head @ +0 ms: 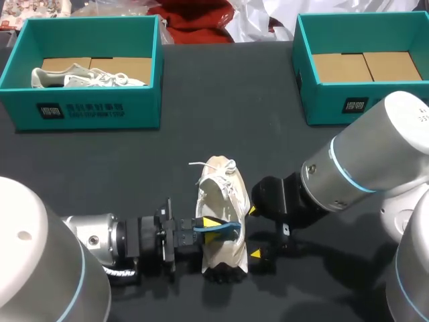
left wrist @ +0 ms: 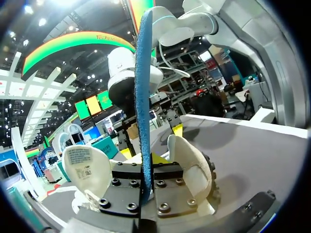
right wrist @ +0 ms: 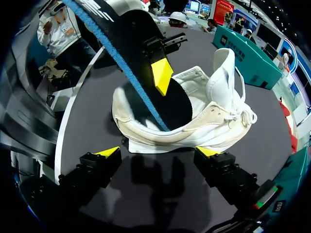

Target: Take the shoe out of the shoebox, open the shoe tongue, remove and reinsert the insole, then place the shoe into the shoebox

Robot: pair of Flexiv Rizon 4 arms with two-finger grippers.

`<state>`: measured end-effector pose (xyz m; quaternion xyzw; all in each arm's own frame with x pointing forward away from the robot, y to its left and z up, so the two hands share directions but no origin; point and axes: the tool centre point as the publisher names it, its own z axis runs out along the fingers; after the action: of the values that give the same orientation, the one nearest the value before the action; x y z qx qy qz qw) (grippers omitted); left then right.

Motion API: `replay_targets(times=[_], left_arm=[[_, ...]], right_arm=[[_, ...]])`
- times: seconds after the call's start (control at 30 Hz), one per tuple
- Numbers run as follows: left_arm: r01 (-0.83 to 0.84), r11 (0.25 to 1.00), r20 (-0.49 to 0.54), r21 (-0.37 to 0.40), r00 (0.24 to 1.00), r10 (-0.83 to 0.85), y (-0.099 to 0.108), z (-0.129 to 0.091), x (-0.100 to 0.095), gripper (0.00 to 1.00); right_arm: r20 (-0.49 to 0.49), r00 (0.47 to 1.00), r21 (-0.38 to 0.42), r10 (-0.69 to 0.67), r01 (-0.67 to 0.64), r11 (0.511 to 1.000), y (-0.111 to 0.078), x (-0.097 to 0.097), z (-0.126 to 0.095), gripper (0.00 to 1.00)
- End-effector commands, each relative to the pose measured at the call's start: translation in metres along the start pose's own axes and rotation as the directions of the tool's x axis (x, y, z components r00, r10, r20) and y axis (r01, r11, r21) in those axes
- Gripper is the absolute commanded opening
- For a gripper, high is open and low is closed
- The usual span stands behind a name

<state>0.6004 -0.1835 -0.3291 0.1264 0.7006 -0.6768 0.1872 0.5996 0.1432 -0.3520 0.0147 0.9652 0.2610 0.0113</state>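
Note:
A white shoe (head: 221, 201) lies in the middle of the black table (head: 221, 114), laces toward the back. My left gripper (head: 216, 227) is shut on the dark insole (head: 224, 230), whose blue edge (left wrist: 142, 87) rises from between its fingers. In the right wrist view the insole (right wrist: 146, 92) slants down into the shoe's (right wrist: 204, 116) opening, with the tongue (right wrist: 222, 73) standing up. My right gripper (right wrist: 158, 151) is open beside the shoe's right flank (head: 255, 232), one yellow tip beside the shoe's middle and the other beside its heel part, with nothing between its fingers.
A teal shoebox (head: 87, 107) at the back left holds a second pale shoe (head: 80, 78). Another teal shoebox (head: 322, 100) at the back right shows only its cardboard floor. Crumpled paper and red cloth lie behind the boxes.

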Motion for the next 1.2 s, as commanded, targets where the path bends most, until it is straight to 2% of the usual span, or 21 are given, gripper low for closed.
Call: replay_targets(times=[0.03, 0.3, 0.67, 0.8, 1.2], left_arm=[[0.015, 0.999, 0.019, -0.044, 1.0, -0.014, 0.008, 0.008, -0.003, 0.0], [0.022, 0.996, 0.024, -0.083, 1.0, -0.02, 0.016, 0.01, -0.006, 0.0], [0.004, 0.998, -0.001, -0.064, 1.0, -0.004, 0.002, 0.01, -0.006, 0.0], [0.003, 0.998, -0.006, -0.056, 1.0, -0.003, -0.002, 0.009, -0.007, 0.12], [-0.014, 0.999, -0.019, -0.034, 1.0, 0.014, -0.016, 0.013, -0.008, 0.28]], right_arm=[[0.004, 1.0, -0.001, 0.001, -0.001, 1.0, -0.001, 0.002, 0.0, 1.0], [0.004, 1.0, -0.001, 0.001, -0.001, 1.0, -0.001, 0.002, 0.0, 1.0], [0.004, 1.0, -0.001, 0.001, -0.001, 1.0, -0.001, 0.002, 0.0, 1.0], [0.004, 1.0, -0.001, 0.001, -0.001, 1.0, -0.001, 0.002, 0.0, 1.0], [0.004, 1.0, -0.001, 0.001, -0.001, 1.0, -0.001, 0.002, 0.0, 1.0]])
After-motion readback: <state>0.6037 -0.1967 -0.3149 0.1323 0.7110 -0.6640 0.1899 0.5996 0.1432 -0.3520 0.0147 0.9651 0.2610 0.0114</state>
